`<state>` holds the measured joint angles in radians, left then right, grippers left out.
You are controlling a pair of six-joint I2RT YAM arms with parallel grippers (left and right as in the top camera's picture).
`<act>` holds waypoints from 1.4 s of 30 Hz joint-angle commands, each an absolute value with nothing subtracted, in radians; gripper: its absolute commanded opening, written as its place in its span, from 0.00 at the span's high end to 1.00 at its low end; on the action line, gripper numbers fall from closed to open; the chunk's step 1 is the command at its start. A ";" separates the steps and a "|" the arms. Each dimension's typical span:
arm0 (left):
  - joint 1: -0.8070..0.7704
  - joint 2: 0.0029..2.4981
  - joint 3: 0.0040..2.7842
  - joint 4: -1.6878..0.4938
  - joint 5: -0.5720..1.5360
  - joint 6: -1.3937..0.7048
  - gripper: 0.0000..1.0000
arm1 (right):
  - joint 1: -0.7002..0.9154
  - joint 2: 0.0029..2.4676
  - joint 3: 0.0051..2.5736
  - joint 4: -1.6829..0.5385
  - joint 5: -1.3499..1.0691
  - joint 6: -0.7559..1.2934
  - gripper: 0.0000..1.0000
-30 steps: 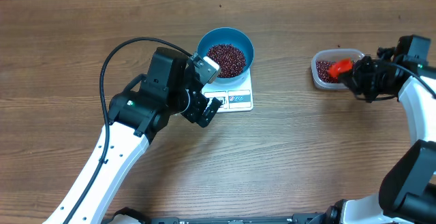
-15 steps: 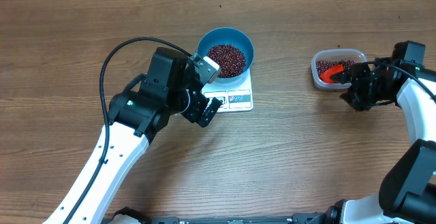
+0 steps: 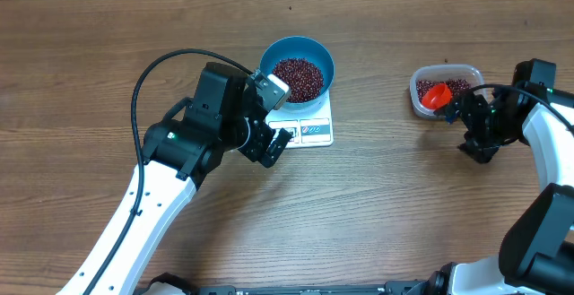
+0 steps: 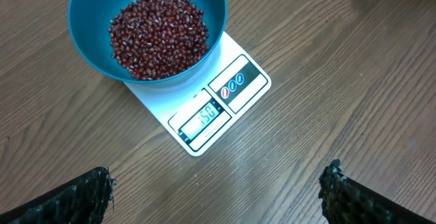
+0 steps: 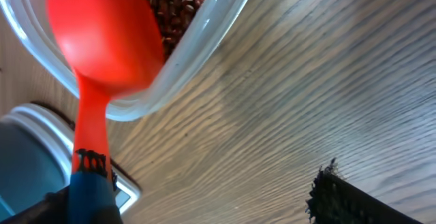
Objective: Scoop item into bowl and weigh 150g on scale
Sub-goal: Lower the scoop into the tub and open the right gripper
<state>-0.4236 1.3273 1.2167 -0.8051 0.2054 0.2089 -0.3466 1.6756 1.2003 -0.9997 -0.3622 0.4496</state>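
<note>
While left gripper (image 4: 218, 197) and right gripper (image 5: 197, 203) both gape empty, I might snag the scoop (image 5: 109, 40), tipping the tub (image 5: 204, 40).

beans (image 4: 160, 37): dark red-brown heap you see in the bowl | bowl (image 4: 87, 21): bright blue, upright on scale's far end, ahead of your left gripper (image 4: 218, 193) jaws | scale (image 4: 160, 105): white, flat, display nearest the jaws, reads 150
</note>
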 commanded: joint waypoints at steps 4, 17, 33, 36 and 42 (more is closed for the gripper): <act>-0.426 1.320 1.240 -0.805 0.206 0.195 0.00 | -0.349 1.664 1.197 -1.018 -0.327 0.435 0.00; -0.426 1.320 1.240 -0.805 0.206 0.195 0.01 | -0.349 1.663 1.213 -0.994 -0.342 0.365 0.00; -0.426 1.320 1.240 -0.805 0.206 0.195 0.01 | -0.200 1.338 1.512 -1.350 -0.340 0.126 0.00; -0.426 1.320 1.240 -0.805 0.206 0.195 0.00 | -0.159 1.257 1.512 -1.403 -0.343 0.138 0.00; -0.426 1.320 1.240 -0.805 0.206 0.195 0.00 | -0.152 1.220 1.512 -1.473 -0.341 0.159 0.00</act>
